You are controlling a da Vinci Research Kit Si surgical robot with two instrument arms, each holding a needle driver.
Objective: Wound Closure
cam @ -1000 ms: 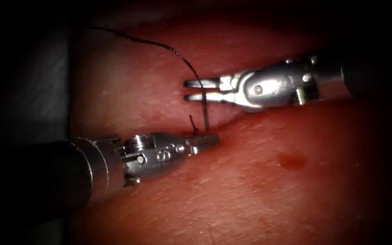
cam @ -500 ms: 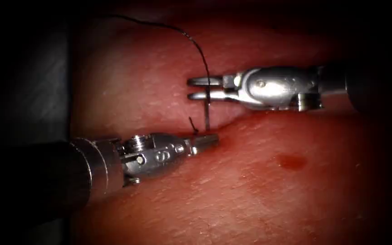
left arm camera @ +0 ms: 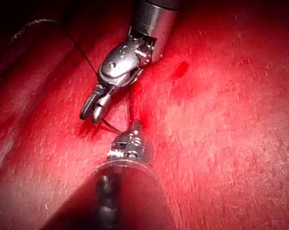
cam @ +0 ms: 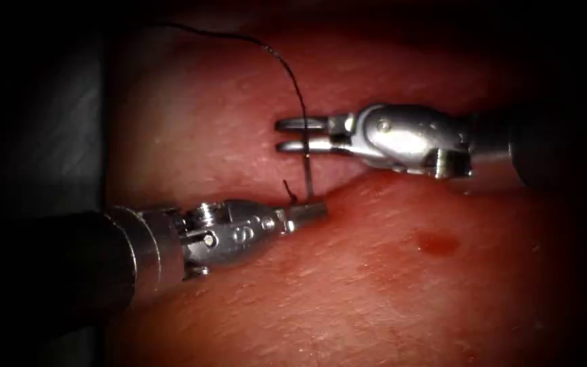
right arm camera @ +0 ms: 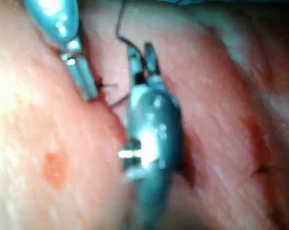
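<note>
Two tools meet at the cut (cam: 348,182) in the red, moist tissue (cam: 388,285): left tool (cam: 307,211) jaws closed on the thread (cam: 305,160) there; right tool (cam: 292,134) jaws slightly parted astride the thread, gripping nothing. Needle unseen.

Wet, glossy tissue (cam: 388,285), finely grained and slightly rough, glistening under the light. Small shiny spot of red fluid (cam: 436,242) on it. Polished bright metal on the left tool (cam: 307,212) and right tool (cam: 292,134), smooth with hard highlights, small screws and pins set in; fingers (cam: 300,124) of the same bare steel. Dark matt shafts (cam: 49,265) behind a brushed metal collar. Thin, black, matt thread (cam: 292,80), wiry-looking.
</note>
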